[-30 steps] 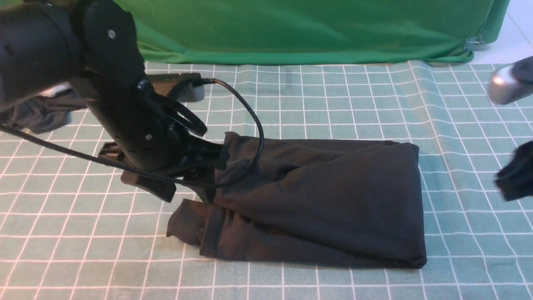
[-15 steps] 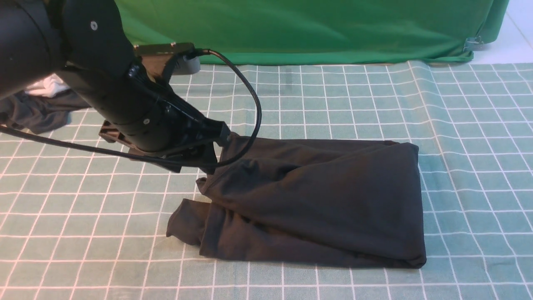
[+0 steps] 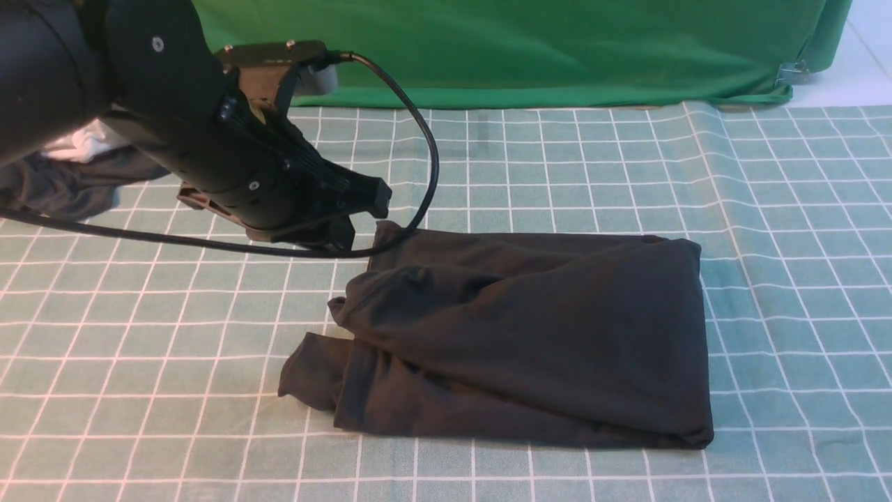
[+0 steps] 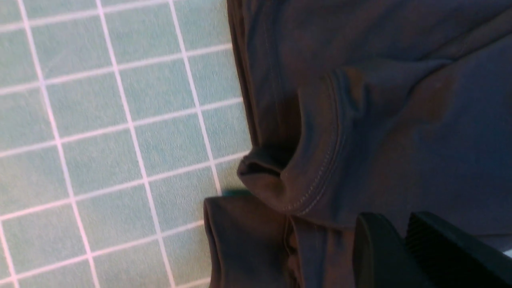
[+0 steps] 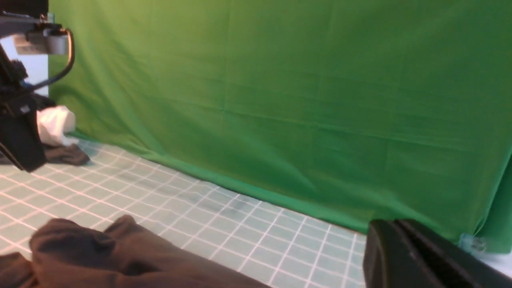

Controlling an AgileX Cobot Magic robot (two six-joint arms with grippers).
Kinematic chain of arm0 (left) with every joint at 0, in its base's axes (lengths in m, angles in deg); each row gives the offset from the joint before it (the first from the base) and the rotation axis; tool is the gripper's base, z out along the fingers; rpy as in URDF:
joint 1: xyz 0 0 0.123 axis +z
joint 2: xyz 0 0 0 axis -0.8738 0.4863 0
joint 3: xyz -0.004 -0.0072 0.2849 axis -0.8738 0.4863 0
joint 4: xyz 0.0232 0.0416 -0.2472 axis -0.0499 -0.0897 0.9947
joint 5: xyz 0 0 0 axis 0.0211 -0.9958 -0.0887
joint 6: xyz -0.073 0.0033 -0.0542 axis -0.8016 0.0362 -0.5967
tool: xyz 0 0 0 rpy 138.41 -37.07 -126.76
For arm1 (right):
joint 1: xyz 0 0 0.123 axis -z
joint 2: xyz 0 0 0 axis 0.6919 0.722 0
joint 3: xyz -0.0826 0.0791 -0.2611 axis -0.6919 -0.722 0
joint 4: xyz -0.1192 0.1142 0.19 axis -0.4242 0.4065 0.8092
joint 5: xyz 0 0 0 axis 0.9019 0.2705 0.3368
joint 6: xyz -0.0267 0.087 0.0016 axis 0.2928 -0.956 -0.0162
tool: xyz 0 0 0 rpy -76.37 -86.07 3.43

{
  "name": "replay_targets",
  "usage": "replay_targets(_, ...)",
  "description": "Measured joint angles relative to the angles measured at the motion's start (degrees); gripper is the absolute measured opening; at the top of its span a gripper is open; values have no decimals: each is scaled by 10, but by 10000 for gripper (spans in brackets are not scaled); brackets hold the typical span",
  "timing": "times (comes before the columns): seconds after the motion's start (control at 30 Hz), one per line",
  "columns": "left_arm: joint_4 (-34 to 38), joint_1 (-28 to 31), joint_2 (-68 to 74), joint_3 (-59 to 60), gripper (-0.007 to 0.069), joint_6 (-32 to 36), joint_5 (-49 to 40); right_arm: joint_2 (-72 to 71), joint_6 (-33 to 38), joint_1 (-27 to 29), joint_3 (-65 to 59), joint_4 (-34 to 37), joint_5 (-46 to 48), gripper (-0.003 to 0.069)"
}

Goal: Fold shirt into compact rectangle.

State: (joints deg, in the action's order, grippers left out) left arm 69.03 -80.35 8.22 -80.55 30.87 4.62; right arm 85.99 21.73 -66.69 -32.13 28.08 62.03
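A: Front view: we see the black shirt folded into a rough rectangle on the teal checked tablecloth, its left end bunched and uneven.

B: And our left gripper?

A: It hangs well above the shirt's far left corner, holding no cloth. In the left wrist view its fingers sit close together over the fabric with a thin gap between them.

B: The right gripper?

A: Only the right wrist view shows it, pressed together, empty, raised before the green backdrop.
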Motion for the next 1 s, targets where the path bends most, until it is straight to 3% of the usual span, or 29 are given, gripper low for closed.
replay_targets(0.4, -17, 0, 0, 0, 37, 7, 10, 0, -25, 0, -1, 0, 10, 38)
replay_targets(0.67, -47, 0, 0, 0, 14, 15, 63, 0, -25, 0, -4, 0, 10, 59)
replay_targets(1.0, -43, 0, 0, 0, 14, 15, 67, -45, -25, 24, -122, 0, 83, 95)
